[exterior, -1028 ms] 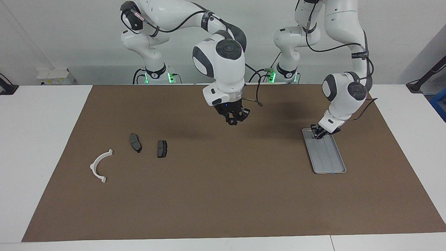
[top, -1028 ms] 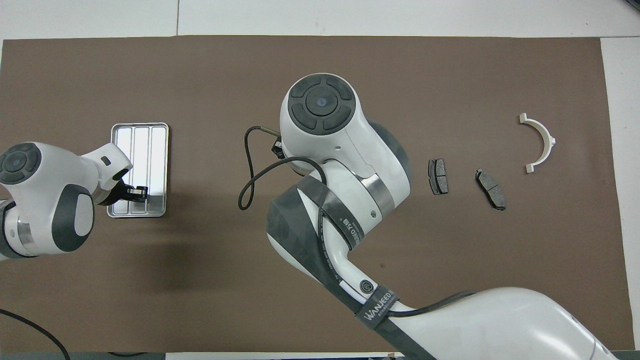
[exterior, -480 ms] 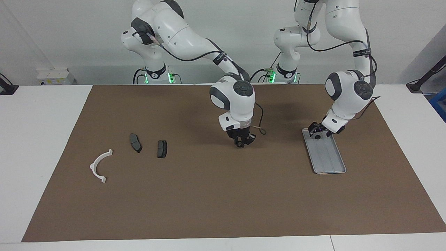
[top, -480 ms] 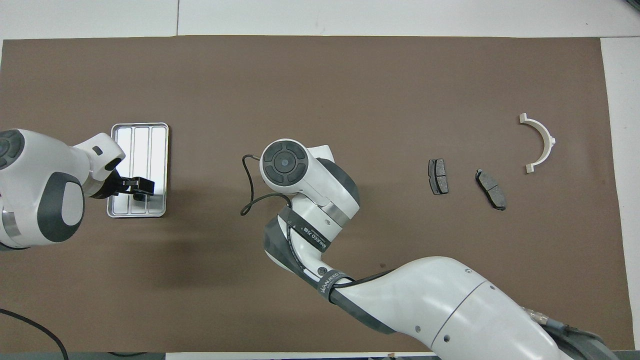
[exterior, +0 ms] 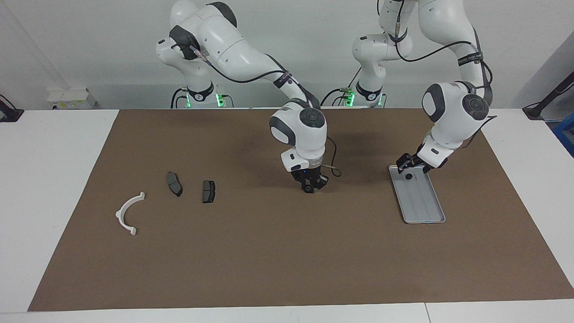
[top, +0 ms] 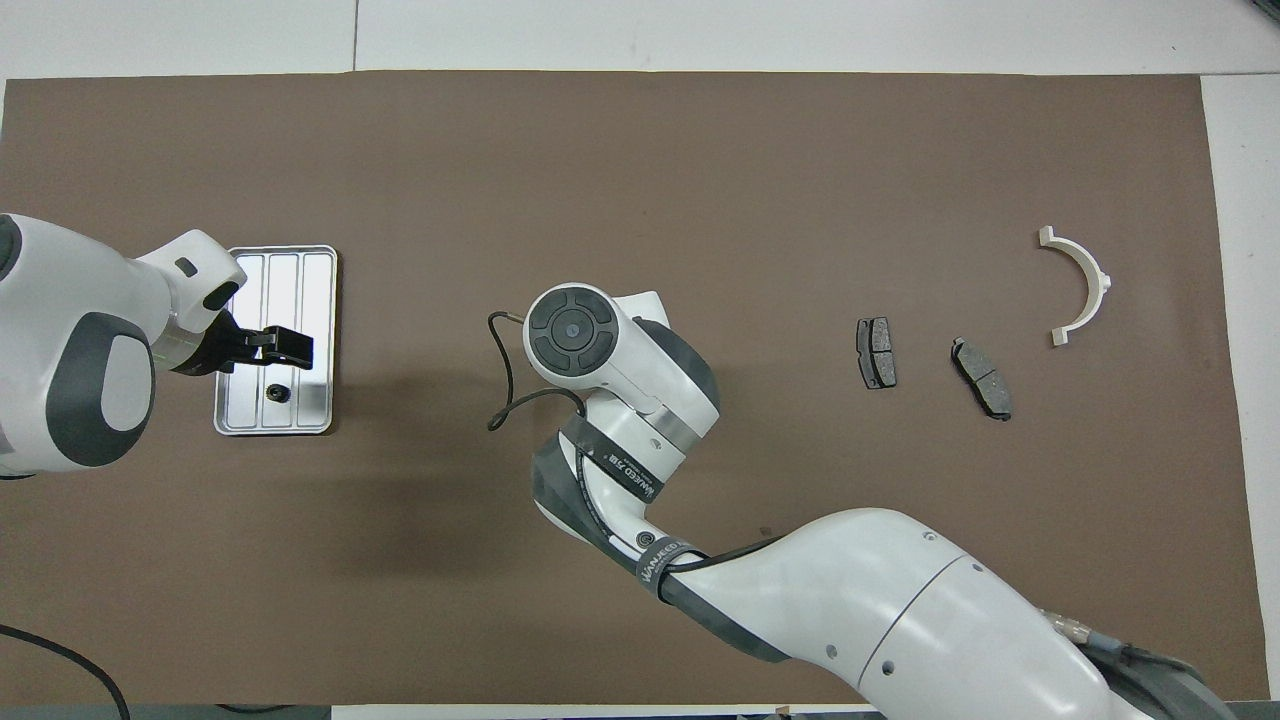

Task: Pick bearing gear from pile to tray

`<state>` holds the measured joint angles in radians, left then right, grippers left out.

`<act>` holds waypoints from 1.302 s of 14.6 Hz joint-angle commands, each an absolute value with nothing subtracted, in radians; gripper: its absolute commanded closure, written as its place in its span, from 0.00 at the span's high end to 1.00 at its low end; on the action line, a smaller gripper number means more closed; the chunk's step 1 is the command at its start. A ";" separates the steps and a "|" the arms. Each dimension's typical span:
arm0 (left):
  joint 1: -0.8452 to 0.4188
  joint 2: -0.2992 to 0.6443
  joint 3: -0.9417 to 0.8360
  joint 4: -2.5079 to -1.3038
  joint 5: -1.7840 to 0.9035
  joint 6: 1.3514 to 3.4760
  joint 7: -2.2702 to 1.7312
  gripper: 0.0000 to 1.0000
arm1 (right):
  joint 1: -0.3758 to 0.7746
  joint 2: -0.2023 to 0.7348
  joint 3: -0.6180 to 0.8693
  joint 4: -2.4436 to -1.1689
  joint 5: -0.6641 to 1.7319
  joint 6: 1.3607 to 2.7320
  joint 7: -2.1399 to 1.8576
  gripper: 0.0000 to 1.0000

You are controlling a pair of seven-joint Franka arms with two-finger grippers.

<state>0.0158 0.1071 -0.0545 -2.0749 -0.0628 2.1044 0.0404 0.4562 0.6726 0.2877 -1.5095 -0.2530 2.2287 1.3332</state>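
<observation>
The silver tray [exterior: 425, 207] lies toward the left arm's end of the mat; it also shows in the overhead view [top: 300, 280]. A small black round piece [exterior: 409, 176] lies in its end nearer the robots [top: 275, 392]. My left gripper [exterior: 406, 165] hangs open just over that end of the tray [top: 290, 347], apart from the piece. My right gripper [exterior: 309, 187] is low over the middle of the mat; its own wrist hides it in the overhead view. The pile's white bracket [exterior: 129, 213] and two brake pads [exterior: 174, 184] [exterior: 208, 191] lie toward the right arm's end.
In the overhead view the bracket [top: 1085, 285] and the two pads [top: 876, 352] [top: 982, 377] lie apart from each other on the brown mat [top: 640, 150]. A black cable [exterior: 334, 168] loops beside my right wrist.
My left gripper has lifted off the tray, and the black round piece now lies in the tray. My right gripper has come down from high up to just over the mat's middle.
</observation>
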 commanded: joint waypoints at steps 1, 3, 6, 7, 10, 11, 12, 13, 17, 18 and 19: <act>-0.017 0.091 -0.046 -2.054 -0.077 2.054 0.017 1.00 | 0.434 0.681 0.287 -1.467 -0.273 2.153 1.353 1.00; -0.055 0.092 -0.045 -2.051 -0.077 2.059 -0.082 1.00 | 0.390 0.678 0.291 -1.352 -0.267 1.997 1.345 1.00; -0.142 0.095 -0.044 -2.052 -0.077 2.082 -0.260 1.00 | 0.290 0.625 0.325 -1.290 -0.215 1.941 1.225 1.00; -0.187 0.097 -0.043 -2.054 -0.077 2.104 -0.328 1.00 | 0.263 0.608 0.325 -1.292 -0.180 1.940 1.156 1.00; -0.368 0.133 -0.041 -2.028 -0.057 2.169 -0.625 1.00 | 0.215 0.581 0.325 -1.293 -0.150 1.902 1.037 1.00; -0.426 0.185 -0.040 -1.976 -0.023 2.166 -0.728 1.00 | 0.210 0.581 0.325 -1.293 -0.150 1.892 1.026 1.00; -0.467 0.234 -0.041 -1.917 0.004 2.166 -0.839 1.00 | 0.198 0.580 0.325 -1.293 -0.150 1.879 1.006 1.00; -0.513 0.300 -0.041 -1.857 0.030 2.166 -0.932 1.00 | 0.190 0.578 0.325 -1.293 -0.150 1.876 0.982 1.00; -0.578 0.443 -0.035 -1.736 0.074 2.226 -1.051 1.00 | 0.144 0.569 0.325 -1.293 -0.149 1.845 0.847 1.00; -0.577 0.451 -0.035 -1.741 0.075 2.246 -1.051 1.00 | 0.124 0.568 0.325 -1.295 -0.149 1.835 0.771 1.00; -0.578 0.454 -0.035 -1.747 0.075 2.273 -1.052 1.00 | 0.101 0.555 0.324 -1.299 -0.146 1.833 0.687 1.00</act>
<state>-0.5802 0.4407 -0.0497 -1.7640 0.0536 2.2435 -1.0408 0.1601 0.5815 0.3070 -1.2840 -0.1622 1.8511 0.8283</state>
